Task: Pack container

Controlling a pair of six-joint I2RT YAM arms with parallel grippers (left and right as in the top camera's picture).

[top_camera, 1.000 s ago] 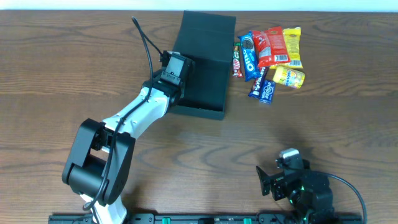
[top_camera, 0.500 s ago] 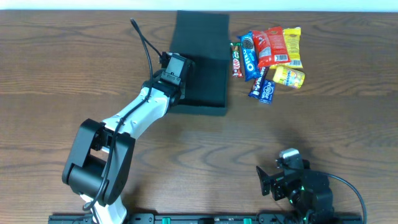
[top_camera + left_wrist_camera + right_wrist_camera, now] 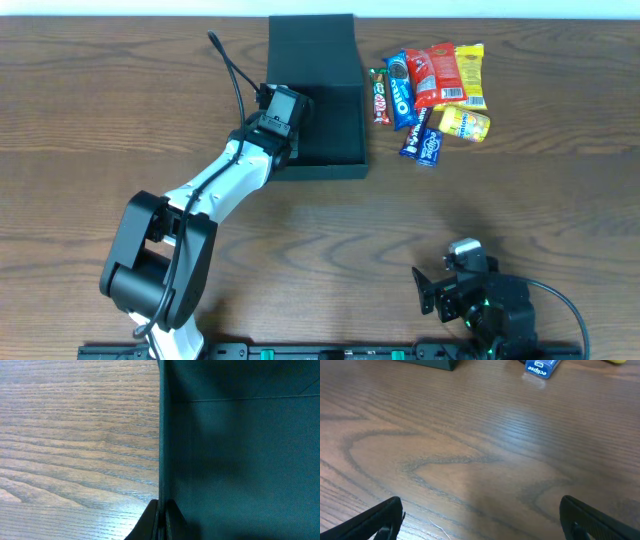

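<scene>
The black container (image 3: 325, 120) lies open at the back middle of the table, its flap lid (image 3: 312, 45) raised at the far end. My left gripper (image 3: 282, 100) is shut on the container's left wall. In the left wrist view the fingertips (image 3: 161, 510) pinch that thin wall (image 3: 162, 435), with the bare container floor (image 3: 240, 460) on the right. My right gripper (image 3: 455, 280) rests near the front edge. It stands open (image 3: 485, 520) over bare wood, holding nothing.
Several snack packets (image 3: 430, 85) lie in a cluster just right of the container. A blue gum pack (image 3: 540, 367) and a container corner (image 3: 435, 364) show at the top of the right wrist view. The wooden table (image 3: 480, 200) spreads between them and the right gripper.
The container's far end has swung left, so it now sits square to the table. The left gripper stays on its left wall. The right arm has not moved.
</scene>
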